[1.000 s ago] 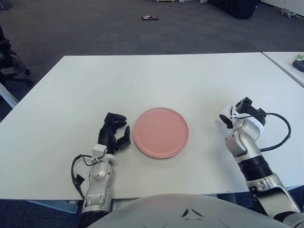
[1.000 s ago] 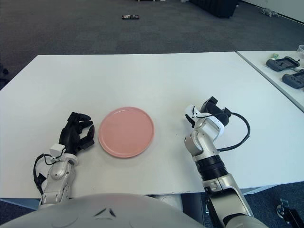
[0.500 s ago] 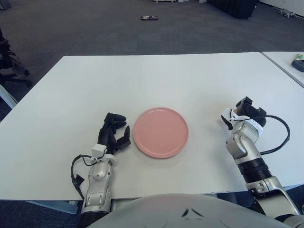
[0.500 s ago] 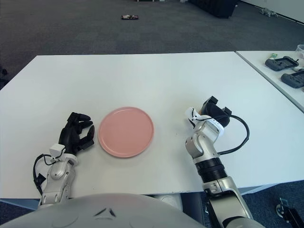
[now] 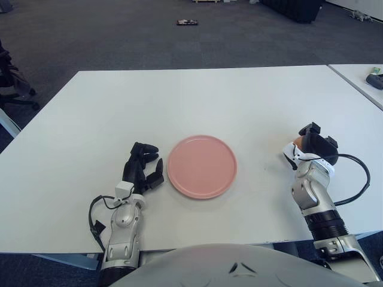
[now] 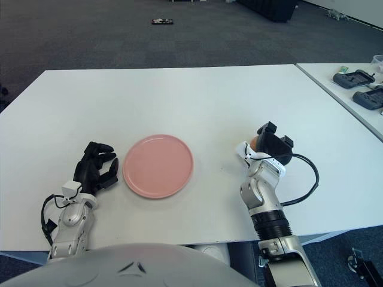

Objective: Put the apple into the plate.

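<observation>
Right hand (image 6: 268, 148) sits right of the pink plate (image 6: 158, 165), well apart from it, fingers wrapped around the apple (image 6: 254, 142); only an orange sliver of the apple shows. Left hand (image 6: 94, 169) shows just left of the plate, fingers loosely curled, holding nothing.

No readable text, labels, brands, numbers or signs anywhere: not on table, plate, hands or floor.
</observation>
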Tool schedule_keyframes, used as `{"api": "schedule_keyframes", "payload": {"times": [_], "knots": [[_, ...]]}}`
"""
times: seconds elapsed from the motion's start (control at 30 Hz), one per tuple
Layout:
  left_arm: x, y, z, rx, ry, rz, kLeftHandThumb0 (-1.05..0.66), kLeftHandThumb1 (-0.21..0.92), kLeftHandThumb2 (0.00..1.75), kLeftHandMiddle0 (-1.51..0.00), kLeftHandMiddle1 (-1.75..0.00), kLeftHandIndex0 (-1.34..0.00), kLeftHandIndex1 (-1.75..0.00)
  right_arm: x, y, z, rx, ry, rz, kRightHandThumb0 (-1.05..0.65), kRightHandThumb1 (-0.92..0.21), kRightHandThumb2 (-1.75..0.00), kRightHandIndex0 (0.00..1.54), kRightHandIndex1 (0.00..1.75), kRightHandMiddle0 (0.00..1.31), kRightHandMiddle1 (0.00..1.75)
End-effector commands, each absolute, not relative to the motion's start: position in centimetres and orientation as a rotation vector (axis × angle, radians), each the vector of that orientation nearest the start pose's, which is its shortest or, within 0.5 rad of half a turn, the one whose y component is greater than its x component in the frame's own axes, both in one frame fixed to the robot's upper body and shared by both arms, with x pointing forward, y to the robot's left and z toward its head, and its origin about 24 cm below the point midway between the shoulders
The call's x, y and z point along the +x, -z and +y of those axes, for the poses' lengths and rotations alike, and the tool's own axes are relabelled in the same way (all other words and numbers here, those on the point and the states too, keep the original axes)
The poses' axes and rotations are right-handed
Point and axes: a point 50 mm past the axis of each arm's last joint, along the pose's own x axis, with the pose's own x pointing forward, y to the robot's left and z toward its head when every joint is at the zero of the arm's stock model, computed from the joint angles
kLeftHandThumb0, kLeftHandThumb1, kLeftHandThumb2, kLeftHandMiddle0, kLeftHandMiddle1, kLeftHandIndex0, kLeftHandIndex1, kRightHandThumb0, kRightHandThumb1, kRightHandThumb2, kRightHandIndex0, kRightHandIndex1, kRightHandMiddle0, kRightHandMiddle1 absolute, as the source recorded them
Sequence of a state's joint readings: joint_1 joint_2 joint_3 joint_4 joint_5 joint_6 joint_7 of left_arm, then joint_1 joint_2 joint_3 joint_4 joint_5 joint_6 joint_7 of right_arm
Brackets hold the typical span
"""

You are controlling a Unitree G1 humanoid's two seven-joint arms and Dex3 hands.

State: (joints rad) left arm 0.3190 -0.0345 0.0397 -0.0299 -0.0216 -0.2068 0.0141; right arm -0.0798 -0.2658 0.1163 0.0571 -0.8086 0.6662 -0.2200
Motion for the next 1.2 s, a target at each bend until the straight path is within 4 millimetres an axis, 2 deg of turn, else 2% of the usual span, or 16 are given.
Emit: {"api": "schedule_keyframes", "payload": {"times": [0.0,0.27,0.57,0.73,0.87,1.03,1.17], "knots": [[17.8,0.7,17.2,-0.027,-0.157,0.124,-0.01,0.60,0.92,-0.43,-1.53,-0.32,-1.75,24.4,-1.6,-21.8,-1.035,0.404,0.464,-0.01,-0.02,-1.65,0.85,1.72,0.59,1.75],[17.8,0.8,17.2,-0.030,-0.161,0.127,0.00,0.60,0.91,-0.44,-1.52,-0.32,-1.75,24.4,-2.4,-21.2,-1.013,0.453,0.378,-0.01,0.05,-1.74,0.90,1.74,0.65,1.74],[17.8,0.8,17.2,-0.040,-0.160,0.124,-0.01,0.61,0.90,-0.44,-1.51,-0.31,-1.75,24.5,-3.3,-20.1,-0.977,0.504,0.267,-0.01,0.06,-1.75,0.90,1.75,0.66,1.74],[17.8,0.9,17.2,-0.054,-0.163,0.121,-0.01,0.59,0.92,-0.44,-1.51,-0.33,-1.75,24.5,-3.9,-19.1,-0.936,0.512,0.147,-0.01,0.06,-1.75,0.90,1.75,0.66,1.74],[17.8,1.0,17.2,-0.057,-0.164,0.116,-0.01,0.59,0.93,-0.44,-1.52,-0.33,-1.75,24.5,-4.1,-18.4,-0.891,0.503,0.061,-0.01,0.06,-1.75,0.90,1.75,0.66,1.74],[17.7,1.0,17.2,-0.052,-0.163,0.113,-0.01,0.58,0.94,-0.44,-1.53,-0.33,-1.75,24.2,-5.1,-16.3,-0.817,0.451,-0.082,-0.01,0.06,-1.75,0.90,1.75,0.65,1.74],[17.7,1.0,17.2,-0.052,-0.164,0.114,-0.01,0.58,0.94,-0.44,-1.53,-0.33,-1.75,24.0,-5.3,-16.0,-0.775,0.387,-0.155,0.00,0.03,-1.72,0.89,1.74,0.63,1.75]]}}
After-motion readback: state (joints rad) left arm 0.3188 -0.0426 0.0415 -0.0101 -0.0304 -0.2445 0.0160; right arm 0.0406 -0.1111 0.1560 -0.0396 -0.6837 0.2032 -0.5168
